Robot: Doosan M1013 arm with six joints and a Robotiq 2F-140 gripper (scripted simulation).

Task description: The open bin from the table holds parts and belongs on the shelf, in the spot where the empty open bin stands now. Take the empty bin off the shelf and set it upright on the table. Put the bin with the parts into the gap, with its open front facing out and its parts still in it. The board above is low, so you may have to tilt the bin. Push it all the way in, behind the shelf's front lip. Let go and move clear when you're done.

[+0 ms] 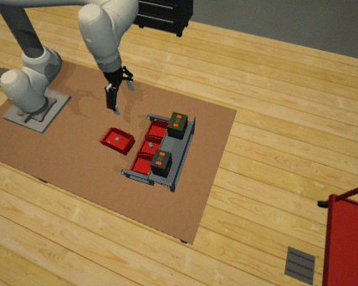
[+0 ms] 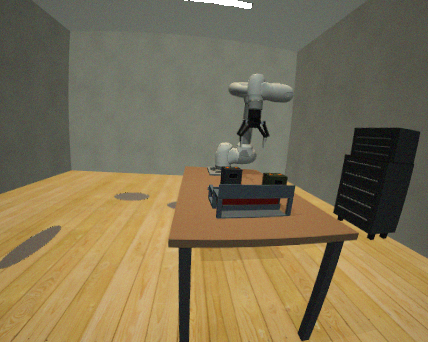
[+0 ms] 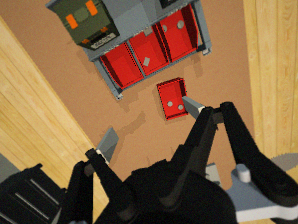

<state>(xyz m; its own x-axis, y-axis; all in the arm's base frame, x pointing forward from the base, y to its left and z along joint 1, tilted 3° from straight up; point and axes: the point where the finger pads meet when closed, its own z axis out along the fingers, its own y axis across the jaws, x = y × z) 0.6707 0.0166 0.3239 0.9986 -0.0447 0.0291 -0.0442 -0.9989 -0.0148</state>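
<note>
The end effector is hovering above the counter, its fingers standing spread. The parts-holding bin is resting below it, in front of the shelf.

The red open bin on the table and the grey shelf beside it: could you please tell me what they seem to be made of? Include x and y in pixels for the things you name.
Red open bin (image 1: 121,145) (image 3: 168,94): probably moulded plastic, evenly coloured. Grey shelf (image 1: 177,146) (image 2: 256,191): perhaps painted metal, flat and matte, though painted wood is possible.

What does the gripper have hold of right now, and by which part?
Nothing is held: the gripper is open above the table.
</note>
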